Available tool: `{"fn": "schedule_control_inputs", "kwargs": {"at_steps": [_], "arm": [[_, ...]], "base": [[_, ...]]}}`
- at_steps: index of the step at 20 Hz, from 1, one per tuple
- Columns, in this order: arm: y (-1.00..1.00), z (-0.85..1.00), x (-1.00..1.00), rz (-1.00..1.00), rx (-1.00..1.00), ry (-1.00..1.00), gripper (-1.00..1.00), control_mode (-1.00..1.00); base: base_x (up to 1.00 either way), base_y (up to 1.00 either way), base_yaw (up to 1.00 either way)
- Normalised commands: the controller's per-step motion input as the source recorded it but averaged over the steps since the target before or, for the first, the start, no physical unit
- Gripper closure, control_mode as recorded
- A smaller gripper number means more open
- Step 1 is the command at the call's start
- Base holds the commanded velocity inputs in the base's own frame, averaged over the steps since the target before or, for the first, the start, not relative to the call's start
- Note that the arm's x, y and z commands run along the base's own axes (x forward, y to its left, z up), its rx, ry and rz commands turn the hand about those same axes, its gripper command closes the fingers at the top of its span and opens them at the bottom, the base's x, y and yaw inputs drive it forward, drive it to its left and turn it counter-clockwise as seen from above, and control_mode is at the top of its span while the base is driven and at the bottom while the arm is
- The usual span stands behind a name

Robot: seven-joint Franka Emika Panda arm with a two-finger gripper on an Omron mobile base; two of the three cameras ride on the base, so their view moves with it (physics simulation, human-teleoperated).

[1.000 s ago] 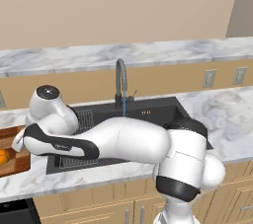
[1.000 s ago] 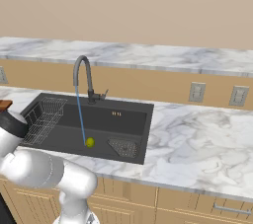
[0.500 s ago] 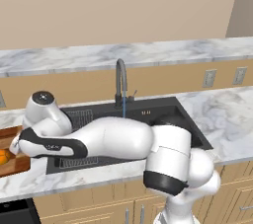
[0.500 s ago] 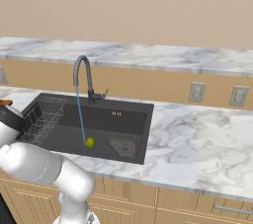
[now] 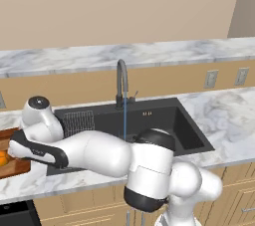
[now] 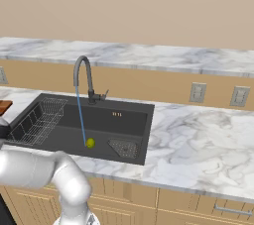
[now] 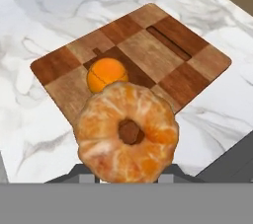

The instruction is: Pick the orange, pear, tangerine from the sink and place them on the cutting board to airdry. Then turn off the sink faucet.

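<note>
The gripper (image 7: 127,168), pinching the tangerine (image 7: 127,131) above the cutting board (image 7: 190,65), risks dropping it onto the orange (image 7: 106,74) there, so either fruit may roll off.

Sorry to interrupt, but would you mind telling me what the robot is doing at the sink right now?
The arm is reaching left over the cutting board, its gripper shut on a mottled orange fruit, probably the tangerine. A smooth orange fruit already lies on the board. The pear is in the sink, under the stream from the sink faucet, which is running.
</note>
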Motion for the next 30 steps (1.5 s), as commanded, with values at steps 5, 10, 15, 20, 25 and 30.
{"fn": "schedule_control_inputs", "kwargs": {"at_steps": [5, 10, 15, 20, 25, 30], "arm": [[0.21, -0.23, 0.26, 0.02, 0.00, 0.00, 1.00, -1.00], [0.18, -0.27, 0.24, 0.02, 0.00, 0.00, 1.00, -1.00], [0.21, -0.32, 0.21, 0.01, -0.01, 0.00, 1.00, -1.00], [0.24, -0.28, 0.25, 0.01, -0.01, 0.00, 1.00, -1.00], [0.23, -0.26, 0.24, 0.01, -0.01, 0.00, 1.00, -1.00], [0.18, -0.26, 0.22, 0.01, -0.01, 0.00, 1.00, -1.00]], "base": [[0.00, 0.00, 0.00], [0.00, 0.00, 0.00], [0.00, 0.00, 0.00], [0.00, 0.00, 0.00], [0.00, 0.00, 0.00], [0.00, 0.00, 0.00]]}}
